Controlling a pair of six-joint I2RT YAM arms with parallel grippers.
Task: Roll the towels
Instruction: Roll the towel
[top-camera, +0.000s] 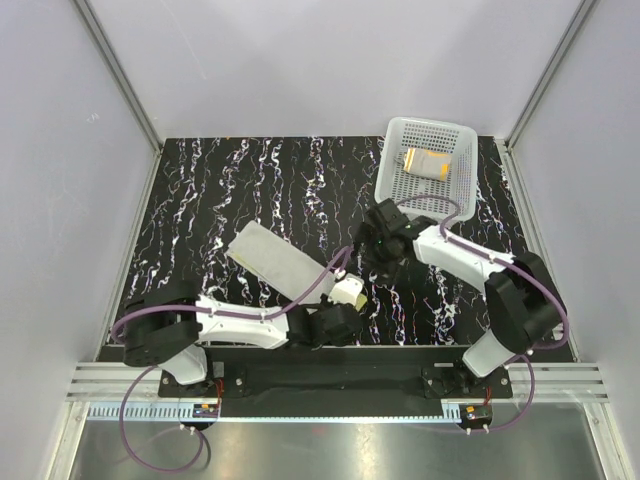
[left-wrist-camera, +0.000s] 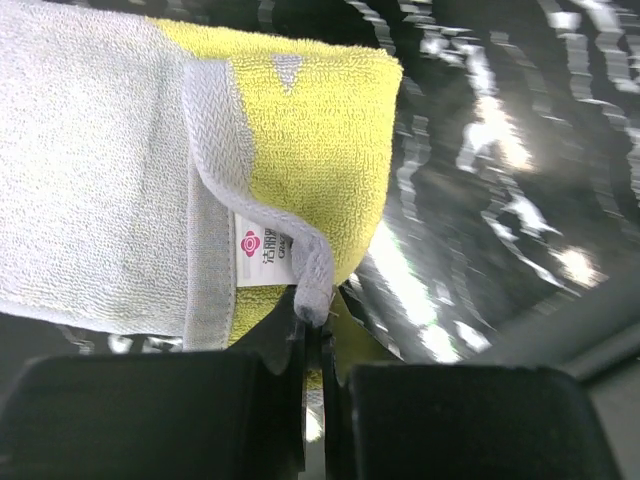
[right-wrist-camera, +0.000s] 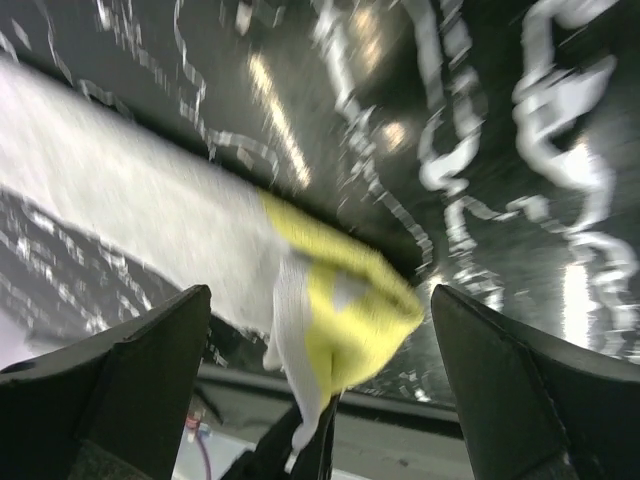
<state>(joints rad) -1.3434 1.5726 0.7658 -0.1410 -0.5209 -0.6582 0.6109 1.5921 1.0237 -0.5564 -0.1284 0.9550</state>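
Note:
The yellow towel (top-camera: 272, 256) lies grey-white side up on the black marbled table, and its near-right end is folded over so the yellow shows. My left gripper (top-camera: 346, 294) is shut on that end's grey hem corner. In the left wrist view the jaws (left-wrist-camera: 320, 336) pinch the hem under the white label, and the yellow fold (left-wrist-camera: 325, 130) lies beyond them. My right gripper (top-camera: 378, 258) is open just above the same end. In its wrist view the yellow fold (right-wrist-camera: 350, 310) sits between its spread fingers (right-wrist-camera: 150, 380), untouched. The orange towel (top-camera: 428, 162) lies rolled in the basket.
The white perforated basket (top-camera: 392, 170) stands at the back right of the table, close behind my right wrist. Grey walls enclose the table on three sides. The two arms meet near the table's middle front.

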